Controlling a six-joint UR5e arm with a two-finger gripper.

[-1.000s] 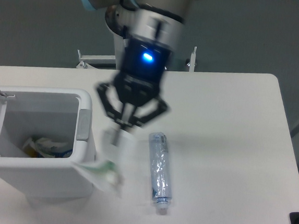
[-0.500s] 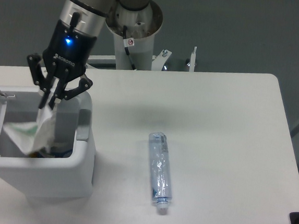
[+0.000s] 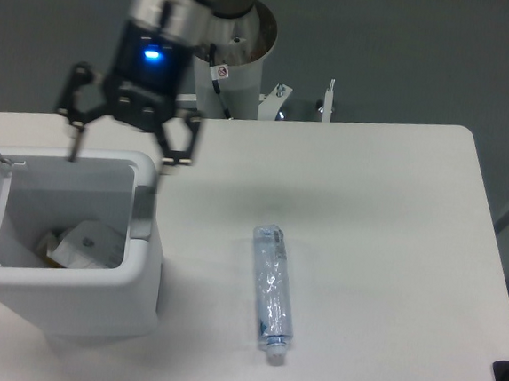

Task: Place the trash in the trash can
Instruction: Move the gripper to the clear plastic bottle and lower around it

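Paper packet (image 3: 89, 243) lies inside trash can (image 3: 133, 300), flat on the bottom w/ other scraps beside it; can't tell what those are. Lid hinged open at left. Crushed bottle (image 3: 272, 290) on the table (image 3: 391, 256), lying lengthwise, white cap toward the near edge, well apart from the can, to its right.

Gripper (image 3: 129, 148) hangs above the can's far rim, fingers spread wide, nothing between them.

Judgement: one item in, bottle left to do. Next step calls for moving over to the bottle, turning the fingers to close across its narrow width near mid-body, not the cap end. Crushed plastic is springy & slick, so a firm squeeze, lift clear of the rim, release over the can's open middle.
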